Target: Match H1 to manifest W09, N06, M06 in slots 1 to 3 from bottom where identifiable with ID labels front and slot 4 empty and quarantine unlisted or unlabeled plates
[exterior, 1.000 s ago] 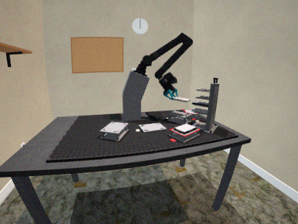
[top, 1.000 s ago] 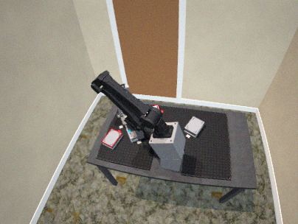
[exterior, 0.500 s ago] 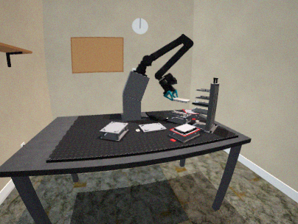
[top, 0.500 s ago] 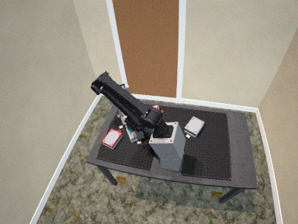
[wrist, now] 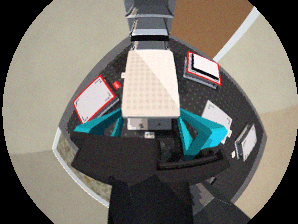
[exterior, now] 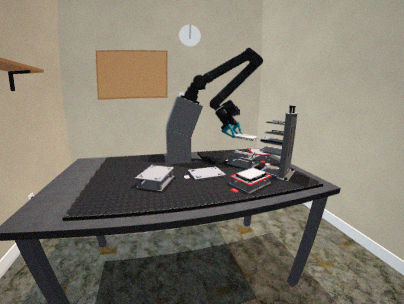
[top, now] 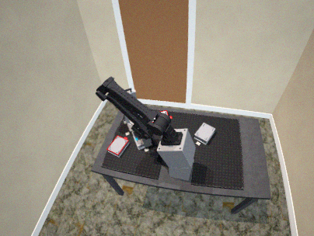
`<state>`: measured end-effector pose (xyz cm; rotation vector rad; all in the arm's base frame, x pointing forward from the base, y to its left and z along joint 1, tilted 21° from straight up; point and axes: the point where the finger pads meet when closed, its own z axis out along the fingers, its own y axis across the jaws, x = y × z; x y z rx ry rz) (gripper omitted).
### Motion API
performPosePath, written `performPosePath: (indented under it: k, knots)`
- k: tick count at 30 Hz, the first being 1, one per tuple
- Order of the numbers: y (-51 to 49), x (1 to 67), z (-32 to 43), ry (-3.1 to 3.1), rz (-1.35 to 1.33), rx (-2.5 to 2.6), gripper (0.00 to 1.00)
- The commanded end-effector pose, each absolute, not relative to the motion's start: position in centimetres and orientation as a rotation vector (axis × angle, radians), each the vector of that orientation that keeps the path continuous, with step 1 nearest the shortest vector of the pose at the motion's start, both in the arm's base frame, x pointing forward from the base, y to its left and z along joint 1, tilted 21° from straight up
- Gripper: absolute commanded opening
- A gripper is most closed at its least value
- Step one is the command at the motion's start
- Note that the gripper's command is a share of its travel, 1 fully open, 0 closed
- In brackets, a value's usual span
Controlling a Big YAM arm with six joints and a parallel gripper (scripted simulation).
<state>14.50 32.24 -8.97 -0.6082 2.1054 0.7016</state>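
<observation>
My gripper (exterior: 231, 130) holds a white well plate (exterior: 246, 136) level in the air, in front of the plate hotel H1 (exterior: 285, 147) at about the height of its upper shelves. In the wrist view the plate (wrist: 150, 83) lies lengthwise between the teal fingers, with its far short end pointing at the hotel (wrist: 150, 3). The hotel's shelves show as thin grey tiers; I cannot tell which of them hold plates. No label can be read on the held plate.
A red-framed nest with a plate (exterior: 251, 177) (wrist: 202, 67) sits before the hotel, and another red-framed nest lies to the left in the wrist view. An empty raised nest (exterior: 155, 176) and a flat nest (exterior: 206, 172) lie near the robot base (exterior: 181, 131).
</observation>
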Motion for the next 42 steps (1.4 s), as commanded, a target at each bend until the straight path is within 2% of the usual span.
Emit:
performPosePath:
  k: [1, 42]
  knots:
    - [32.7, 14.4, -8.8, 2.091, 0.727, -0.592, 0.86]
    - [33.3, 14.4, -10.4, 2.091, 0.727, -0.593, 0.86]
